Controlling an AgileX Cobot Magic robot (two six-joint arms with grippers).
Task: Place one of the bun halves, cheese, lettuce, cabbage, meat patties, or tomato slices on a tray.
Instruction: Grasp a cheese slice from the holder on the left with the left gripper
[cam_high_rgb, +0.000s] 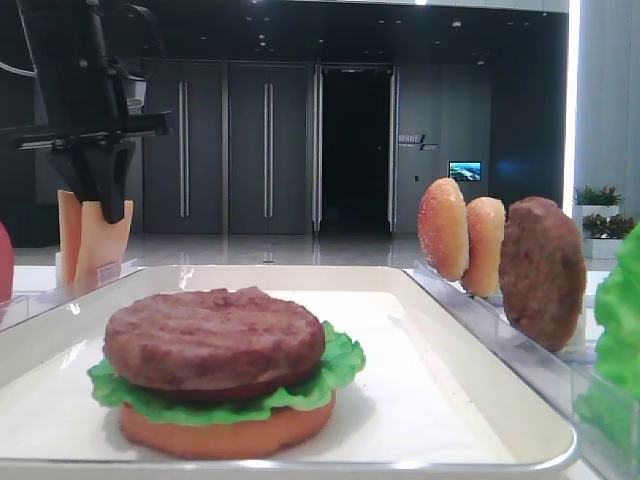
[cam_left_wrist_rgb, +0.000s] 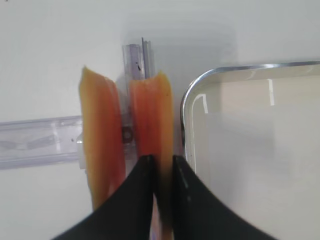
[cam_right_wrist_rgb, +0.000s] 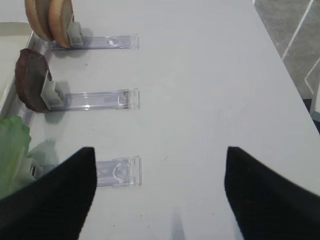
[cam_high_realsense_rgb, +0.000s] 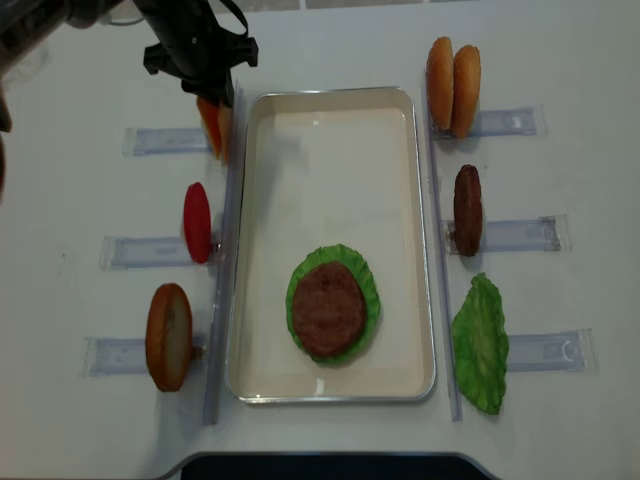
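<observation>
White table (cam_high_realsense_rgb: 330, 40), dark lobby beyond: left jaws clamped from above on the top edge of the cheese slice (cam_left_wrist_rgb: 152, 117) nearest the tray.

Left gripper (cam_left_wrist_rgb: 162, 172) grips the inner of two cheese slices standing edge-up in a clear rack (cam_left_wrist_rgb: 40, 142), faces parallel to the tray's long side; the tray (cam_left_wrist_rgb: 186, 107) lies just to the robot's right of it. Tray holds a bun half (cam_high_rgb: 225, 432), lettuce (cam_high_rgb: 335, 375) and meat patty (cam_high_rgb: 215, 335) stacked. Right gripper (cam_right_wrist_rgb: 160, 187) idles with jaws apart, well off.

Low table-level view and overhead view share tray (cam_high_realsense_rgb: 330, 385), wrist cameras close, looking down
</observation>
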